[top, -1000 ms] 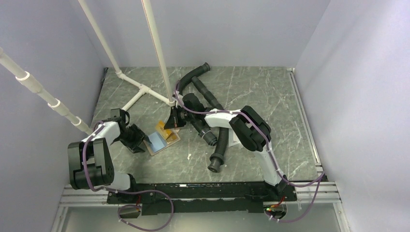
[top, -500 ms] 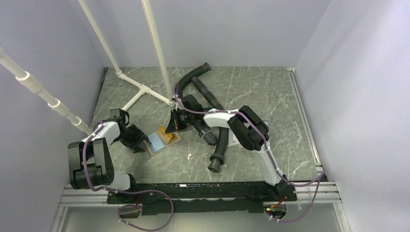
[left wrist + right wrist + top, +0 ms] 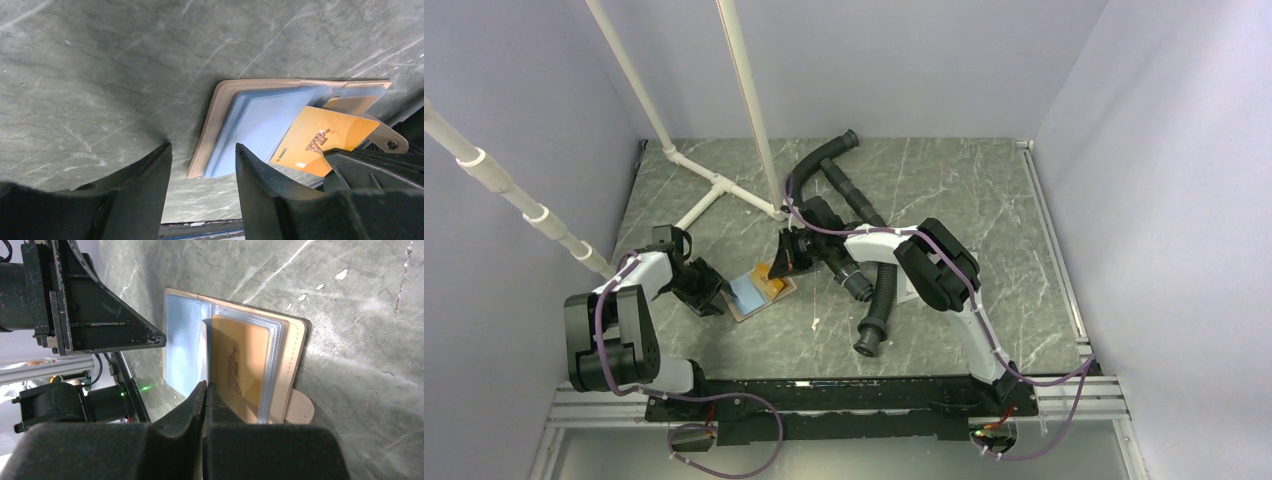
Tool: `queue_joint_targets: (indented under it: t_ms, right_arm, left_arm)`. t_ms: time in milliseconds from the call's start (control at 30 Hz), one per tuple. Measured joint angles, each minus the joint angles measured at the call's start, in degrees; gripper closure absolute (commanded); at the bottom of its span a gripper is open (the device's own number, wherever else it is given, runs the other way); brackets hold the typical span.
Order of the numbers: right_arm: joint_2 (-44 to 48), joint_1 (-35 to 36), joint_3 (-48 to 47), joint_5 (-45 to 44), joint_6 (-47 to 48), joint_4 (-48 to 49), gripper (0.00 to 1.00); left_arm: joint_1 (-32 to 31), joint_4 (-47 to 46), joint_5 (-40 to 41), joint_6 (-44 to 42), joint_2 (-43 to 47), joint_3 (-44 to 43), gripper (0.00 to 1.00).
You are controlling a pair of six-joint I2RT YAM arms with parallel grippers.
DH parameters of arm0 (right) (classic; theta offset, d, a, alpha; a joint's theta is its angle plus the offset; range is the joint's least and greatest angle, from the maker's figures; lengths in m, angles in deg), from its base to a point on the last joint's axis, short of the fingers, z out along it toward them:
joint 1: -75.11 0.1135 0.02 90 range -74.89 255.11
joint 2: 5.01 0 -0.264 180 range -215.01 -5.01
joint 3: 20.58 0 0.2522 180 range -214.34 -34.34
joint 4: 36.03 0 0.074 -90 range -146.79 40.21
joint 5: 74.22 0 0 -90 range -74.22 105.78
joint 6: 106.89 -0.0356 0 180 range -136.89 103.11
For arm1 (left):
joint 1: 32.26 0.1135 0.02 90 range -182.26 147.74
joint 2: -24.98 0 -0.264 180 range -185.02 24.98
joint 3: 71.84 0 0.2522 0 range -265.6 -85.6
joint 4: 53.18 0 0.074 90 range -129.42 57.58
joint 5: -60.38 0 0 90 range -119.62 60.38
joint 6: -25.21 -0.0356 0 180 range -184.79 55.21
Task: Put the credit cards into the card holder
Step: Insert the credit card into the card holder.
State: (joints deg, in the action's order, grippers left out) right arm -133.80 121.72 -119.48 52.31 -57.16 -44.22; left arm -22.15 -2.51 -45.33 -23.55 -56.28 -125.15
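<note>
The card holder lies open on the marbled table, tan outside, with pale blue clear sleeves inside. One of the credit cards, orange-yellow with "VIP" on it, rests tilted on the sleeves. My right gripper is shut on that card's edge, over the holder's right half. My left gripper is open, and the holder's near left corner shows between its fingers. Whether they touch it I cannot tell. The snap tab sticks out beside the right fingers. Another orange-yellow card shows in the holder's right half.
Black corrugated hoses lie right of the holder, under and behind my right arm. A white pipe frame stands on the table at the back left. Grey walls close in on the left, back and right.
My right gripper has moved slightly down with the orange-yellow card, closer over the holder. The left gripper and the holder have stayed almost still.
</note>
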Motion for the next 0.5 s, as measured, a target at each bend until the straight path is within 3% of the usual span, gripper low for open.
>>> queue_joint_targets:
  t_ms: [500]
  right_arm:
    - [-4.7,0.0,-3.6,3.8,-3.1,1.4,1.00]
  left_arm:
    - [0.3,-0.4,-0.1,0.2,0.0,0.5,0.53]
